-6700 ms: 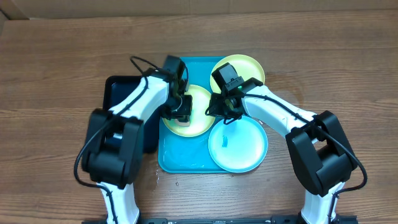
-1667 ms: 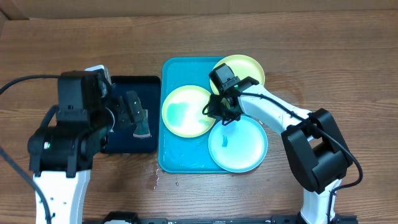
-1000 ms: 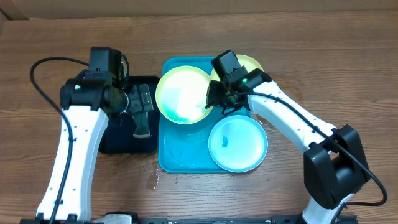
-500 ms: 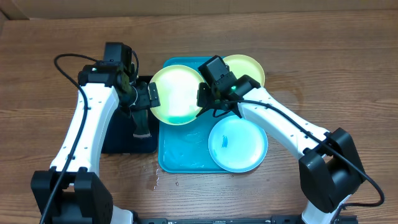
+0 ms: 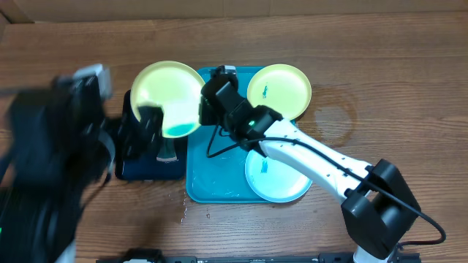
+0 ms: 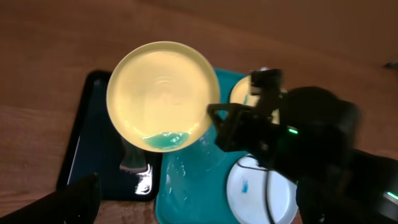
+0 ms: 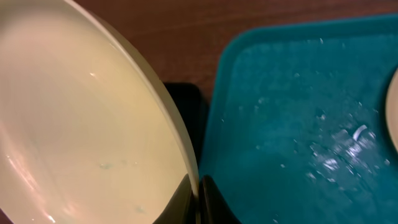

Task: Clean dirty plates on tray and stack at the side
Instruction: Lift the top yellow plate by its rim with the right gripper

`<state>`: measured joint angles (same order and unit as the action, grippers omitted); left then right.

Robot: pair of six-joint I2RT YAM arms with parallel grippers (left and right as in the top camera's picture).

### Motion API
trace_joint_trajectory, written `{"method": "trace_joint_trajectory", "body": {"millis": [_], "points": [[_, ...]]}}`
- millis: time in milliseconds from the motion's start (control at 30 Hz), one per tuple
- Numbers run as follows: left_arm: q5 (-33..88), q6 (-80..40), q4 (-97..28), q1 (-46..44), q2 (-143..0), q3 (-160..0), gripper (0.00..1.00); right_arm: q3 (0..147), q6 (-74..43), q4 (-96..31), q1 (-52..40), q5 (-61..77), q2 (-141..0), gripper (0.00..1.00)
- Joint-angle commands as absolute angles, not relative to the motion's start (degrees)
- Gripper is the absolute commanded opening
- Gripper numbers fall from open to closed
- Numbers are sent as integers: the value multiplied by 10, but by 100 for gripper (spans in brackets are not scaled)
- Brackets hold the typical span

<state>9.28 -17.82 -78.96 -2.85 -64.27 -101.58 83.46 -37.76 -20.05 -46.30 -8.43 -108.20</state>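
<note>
My right gripper [image 5: 208, 111] is shut on the rim of a yellow-green plate [image 5: 168, 95], which hangs tilted over the black tray [image 5: 142, 170]. Blue liquid [image 5: 179, 130] pools at the plate's lower edge. In the right wrist view the fingers [image 7: 198, 196] pinch the plate [image 7: 81, 124] rim. On the blue tray [image 5: 219, 175] rest a second yellow-green plate [image 5: 279, 89] with a small blue smear and a light blue plate [image 5: 281, 179], partly under my right arm. My left gripper [image 6: 199, 208] is open and empty, high above the scene; overhead its arm [image 5: 55, 146] is a blur.
A grey scrubbing pad [image 5: 168, 150] lies on the black tray, under the held plate. Water drops [image 5: 183, 212] spot the wooden table in front of the blue tray. The blue tray's floor [image 7: 298, 124] is wet.
My right gripper has carried the yellow-green plate left, off the blue tray and over the black tray. The left arm has pulled back to the left and risen, blurred in motion.
</note>
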Motion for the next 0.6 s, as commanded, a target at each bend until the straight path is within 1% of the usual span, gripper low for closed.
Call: {"method": "trace_joint_trajectory", "body": {"millis": [0,67,200,400,567], "points": [[100,-167,-795,-25,-557,-1019,100,847,-358,-143,-490,-145,-1115,4],[93,-167,-797,-25,-513,-1019,100,847,-320,-119,-501,-167,-1131,4],[84,-167,-797,-25,-472,-1019,100,849,-254,-83,-516,-227,-1131,4],[84,-167,-798,-25,-464,-1018,100,849,-90,10,-525,-228,-1113,4],[84,-167,-798,-25,-464,-1017,100,849,5,68,-528,-254,-1094,4]]}}
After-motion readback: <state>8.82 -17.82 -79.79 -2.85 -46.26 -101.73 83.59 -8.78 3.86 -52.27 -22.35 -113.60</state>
